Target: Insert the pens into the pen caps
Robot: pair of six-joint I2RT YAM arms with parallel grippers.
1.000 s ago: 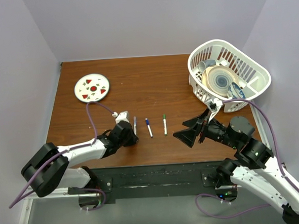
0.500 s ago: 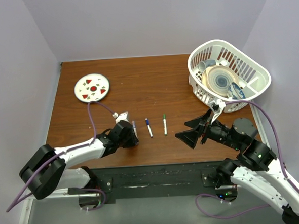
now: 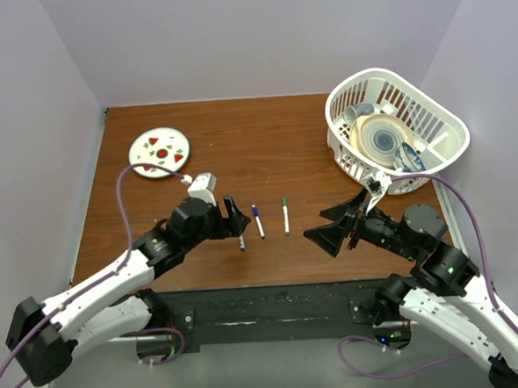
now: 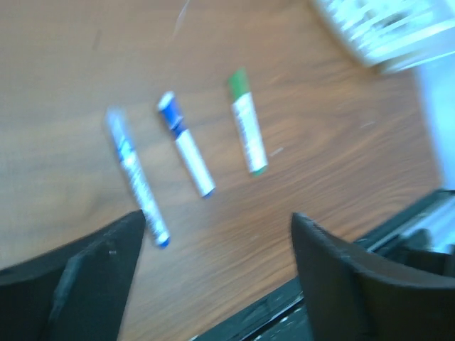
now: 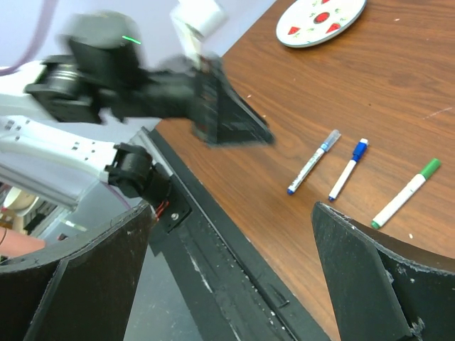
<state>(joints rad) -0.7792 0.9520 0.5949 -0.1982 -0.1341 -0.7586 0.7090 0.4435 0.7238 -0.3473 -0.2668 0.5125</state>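
Three white-barrelled pens lie side by side on the brown table. The left pen (image 4: pixel 135 177) has a greyish cap (image 4: pixel 114 118), the middle pen (image 4: pixel 186 147) a blue cap (image 4: pixel 168 110), and the right pen (image 4: pixel 248 135) a green cap (image 4: pixel 238 82). Each cap sits on its pen's far end. My left gripper (image 3: pixel 236 215) hovers open over the left pen (image 3: pixel 241 241), holding nothing and hiding its far half in the top view. My right gripper (image 3: pixel 327 225) stands open to the right of the green-capped pen (image 3: pixel 285 216), empty. From the right wrist, the pens (image 5: pixel 348 169) lie beyond its fingers.
A round white plate (image 3: pixel 159 153) with red fruit prints sits at the back left. At the back right, a white basket (image 3: pixel 439 113) holds dishes. The table's black front rail (image 5: pixel 234 249) runs just below the pens.
My left gripper has opened, let go of the left pen, and lifted up. That pen now lies slightly nearer the front. The right arm has barely moved.
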